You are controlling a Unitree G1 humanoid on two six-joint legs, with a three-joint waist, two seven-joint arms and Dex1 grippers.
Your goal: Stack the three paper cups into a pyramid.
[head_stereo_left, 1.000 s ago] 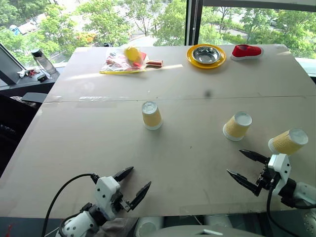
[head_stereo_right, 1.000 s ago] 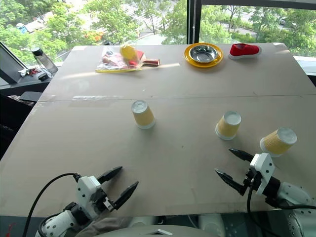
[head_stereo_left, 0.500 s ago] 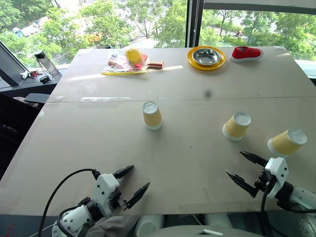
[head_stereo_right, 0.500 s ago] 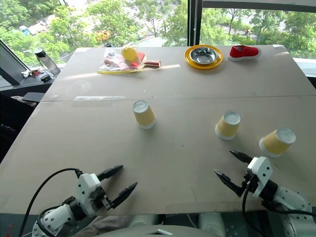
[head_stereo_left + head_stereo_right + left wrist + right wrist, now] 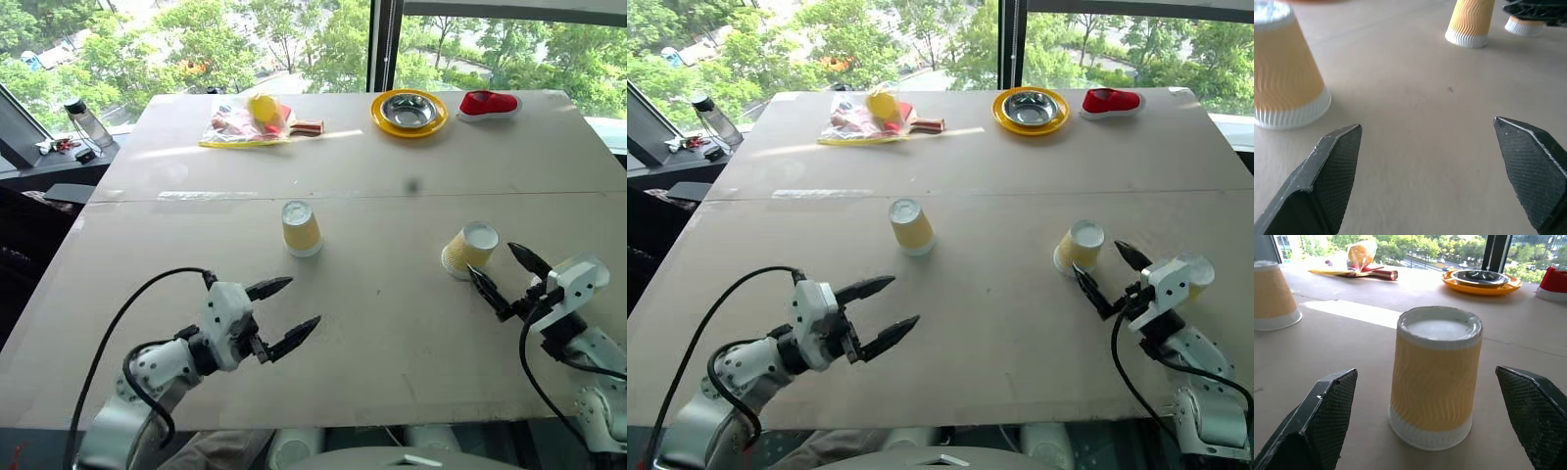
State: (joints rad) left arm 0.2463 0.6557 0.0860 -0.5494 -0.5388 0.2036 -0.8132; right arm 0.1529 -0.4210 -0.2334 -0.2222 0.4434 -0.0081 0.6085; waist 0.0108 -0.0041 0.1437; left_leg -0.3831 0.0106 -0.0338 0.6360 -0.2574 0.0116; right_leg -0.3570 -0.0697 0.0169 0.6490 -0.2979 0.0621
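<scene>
- On the table (image 5: 353,147), the three paper cups stood apart, each upside down, long axis upright, white base up and rim on the board
- Near the centre stood the first cup (image 5: 301,227); the left gripper (image 5: 292,312) hung at its 6 o'clock, well short of it, fingers spread wide and holding nothing, pointing level toward 2 o'clock
- At the first cup's 3 o'clock, well apart, stood the second cup (image 5: 469,250), leaning slightly in the head view
- Just at the second cup's 5 o'clock, the right gripper (image 5: 506,273) had its two black fingers wide apart, empty, tips aimed toward 10 o'clock; in the right wrist view that cup (image 5: 1435,377) sat squarely between the fingers (image 5: 1322,416), not touched
- Behind the right gripper, at the second cup's 3 o'clock, the third cup (image 5: 1197,271) was largely hidden; whether upright or tilted, I could not tell
- At the far edge lay a steel bowl (image 5: 409,110) on a yellow plate (image 5: 380,116), a red shoe (image 5: 490,102) and a plastic bag (image 5: 235,124)
</scene>
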